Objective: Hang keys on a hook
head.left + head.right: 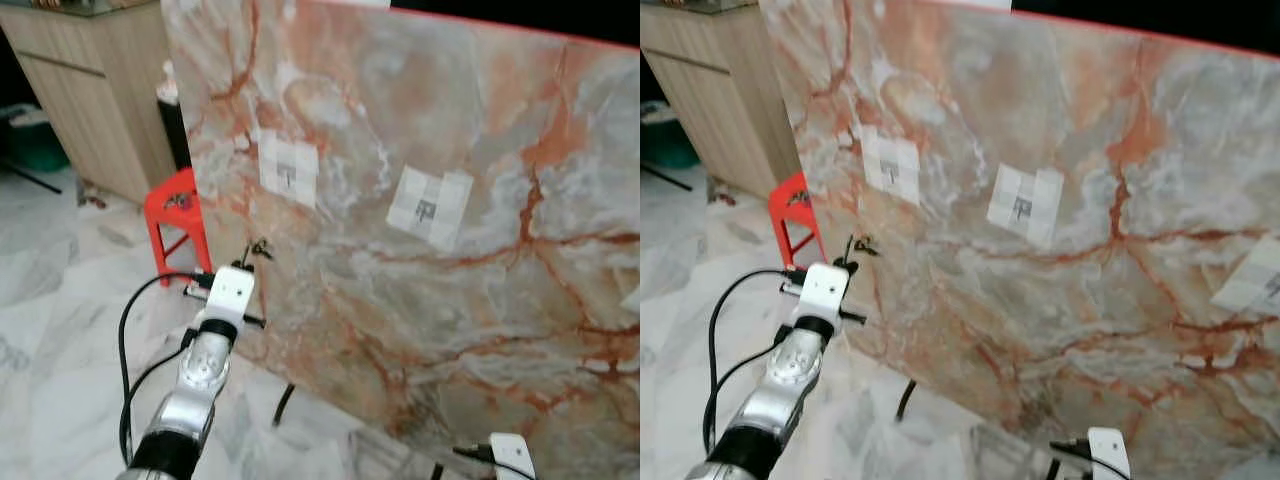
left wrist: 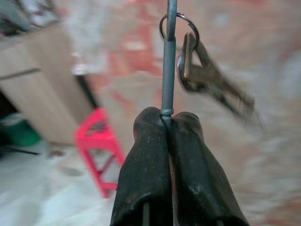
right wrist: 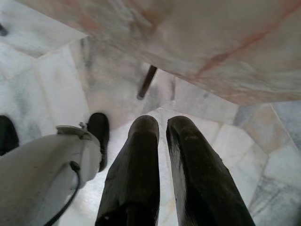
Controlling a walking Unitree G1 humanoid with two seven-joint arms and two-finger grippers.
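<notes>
A bunch of keys (image 2: 209,77) hangs by its ring (image 2: 178,28) on a thin grey stem, and my left gripper (image 2: 167,117) is shut on that stem. In the eye views the keys (image 1: 260,247) are held up close to the left part of an upright marble panel (image 1: 470,300). Two small hooks sit on white tape patches on the panel. The nearer hook (image 1: 288,172) is above and right of the keys, and the other hook (image 1: 428,210) is further right. My right gripper (image 3: 162,123) hangs low over the floor, open with nothing in it.
A red stool (image 1: 178,205) stands by the panel's left edge, with a wooden cabinet (image 1: 90,90) behind it. A black support leg (image 1: 285,403) juts out under the panel. A third tape patch (image 1: 1260,280) is at the far right. The floor is marble tile.
</notes>
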